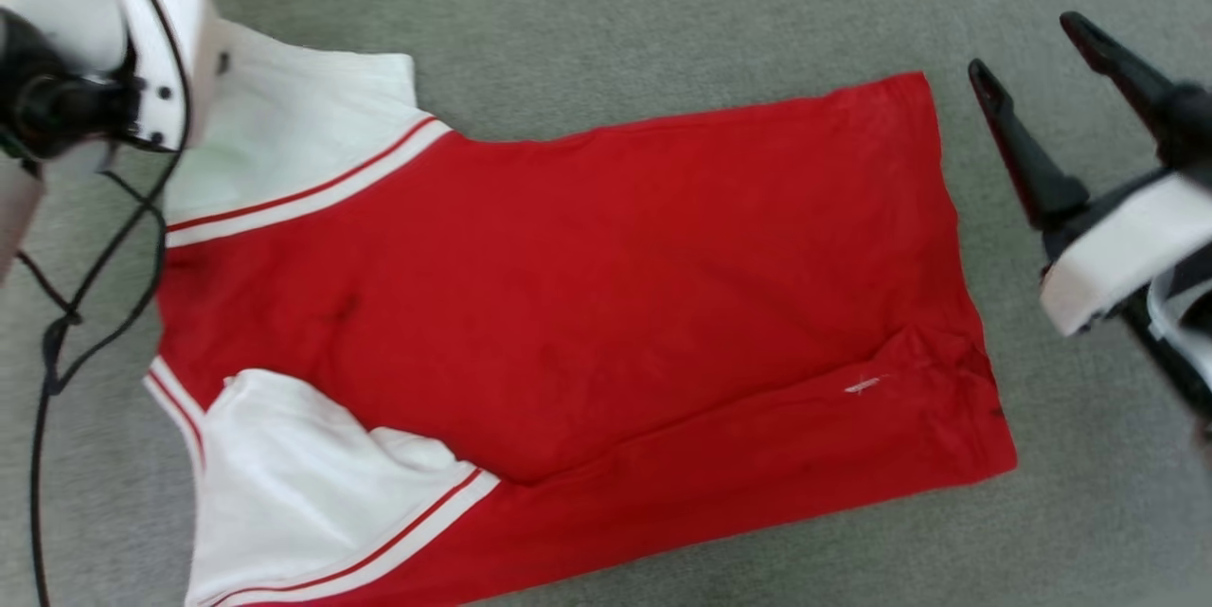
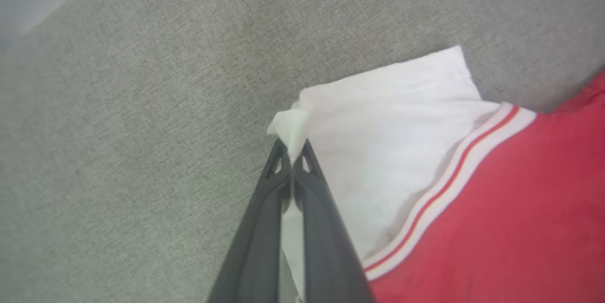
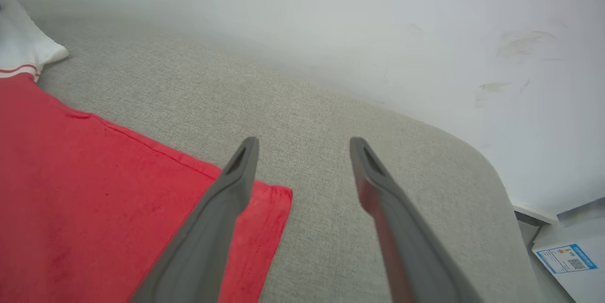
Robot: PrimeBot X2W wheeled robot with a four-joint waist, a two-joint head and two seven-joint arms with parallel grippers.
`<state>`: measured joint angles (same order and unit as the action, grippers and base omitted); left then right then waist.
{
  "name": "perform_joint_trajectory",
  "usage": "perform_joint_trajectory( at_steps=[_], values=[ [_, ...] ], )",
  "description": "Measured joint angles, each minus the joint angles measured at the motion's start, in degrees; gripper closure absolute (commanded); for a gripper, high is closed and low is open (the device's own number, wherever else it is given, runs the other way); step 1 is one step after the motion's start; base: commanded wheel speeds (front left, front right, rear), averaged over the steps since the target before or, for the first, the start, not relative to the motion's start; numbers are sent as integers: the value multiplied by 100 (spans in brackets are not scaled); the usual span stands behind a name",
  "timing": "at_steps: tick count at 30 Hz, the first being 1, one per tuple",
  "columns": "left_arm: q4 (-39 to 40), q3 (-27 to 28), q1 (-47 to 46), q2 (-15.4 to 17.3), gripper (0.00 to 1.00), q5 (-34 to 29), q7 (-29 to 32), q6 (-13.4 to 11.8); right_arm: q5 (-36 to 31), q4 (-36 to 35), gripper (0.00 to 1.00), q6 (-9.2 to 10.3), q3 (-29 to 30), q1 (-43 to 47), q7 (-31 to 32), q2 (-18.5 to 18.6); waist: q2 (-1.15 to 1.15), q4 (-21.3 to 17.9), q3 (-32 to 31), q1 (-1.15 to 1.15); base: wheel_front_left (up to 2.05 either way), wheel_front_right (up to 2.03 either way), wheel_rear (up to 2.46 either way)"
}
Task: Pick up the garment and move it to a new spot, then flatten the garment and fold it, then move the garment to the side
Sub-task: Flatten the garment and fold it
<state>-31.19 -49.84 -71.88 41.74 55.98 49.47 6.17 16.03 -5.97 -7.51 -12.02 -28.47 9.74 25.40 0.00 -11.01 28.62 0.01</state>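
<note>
The garment (image 1: 587,285), a red T-shirt with white short sleeves and red-and-white stripe trim, lies spread on a grey fabric surface, hem to the right. In the left wrist view my left gripper (image 2: 293,151) is shut on the edge of the far white sleeve (image 2: 387,118), pinching a small fold of cloth between its tips. In the head view the left wrist (image 1: 142,20) covers that sleeve's corner. My right gripper (image 1: 1027,46) stands open just right of the hem's far corner, holding nothing. In its wrist view the right gripper (image 3: 305,142) hovers over the grey surface beside that hem corner (image 3: 264,208).
The grey fabric surface (image 1: 606,10) surrounds the shirt. A pale wall (image 3: 378,19) stands behind it, and the surface's rounded edge (image 3: 491,170) is close on the right. A labelled sheet (image 3: 567,258) lies beyond that edge. Black cables (image 1: 57,332) hang at the left.
</note>
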Motion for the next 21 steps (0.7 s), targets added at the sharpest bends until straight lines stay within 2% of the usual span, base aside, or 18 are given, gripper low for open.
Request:
perform_joint_trajectory(
  at_steps=[3, 7, 11, 14, 16, 21],
  values=[
    [135, -113, 8, -110, 100, -38, -108, 46, 414, 232, 0, 0, -366, -498, 924, 488, 0, 138, -114, 0, 0, 0, 0],
    [333, -194, 20, -244, 100, -51, -245, 88, 1326, 661, 0, 0, -949, -1028, 2210, 1078, 0, 341, -226, 0, 0, 0, 0],
    [553, -279, -10, -307, 100, -54, -365, 99, 1971, 918, 0, 0, -1563, -1605, 3253, 1548, 0, 537, -255, 0, 0, 0, 0],
    [737, -326, -60, -309, 100, -56, -412, 108, 2444, 1156, 0, -1, -1902, -1943, 3956, 1648, 0, 646, -212, 0, 0, 0, 0],
    [856, -349, -132, -310, 100, -79, -437, 114, 2507, 1326, 0, 0, -2076, -2174, 4305, 1674, 0, 704, -159, 0, 0, 0, 0],
    [1118, -392, -269, -310, 100, -89, -520, 115, 2627, 1839, 0, 0, -2218, -2548, 4677, 1551, 0, 837, 2, 0, 0, 0, 0]
  ],
)
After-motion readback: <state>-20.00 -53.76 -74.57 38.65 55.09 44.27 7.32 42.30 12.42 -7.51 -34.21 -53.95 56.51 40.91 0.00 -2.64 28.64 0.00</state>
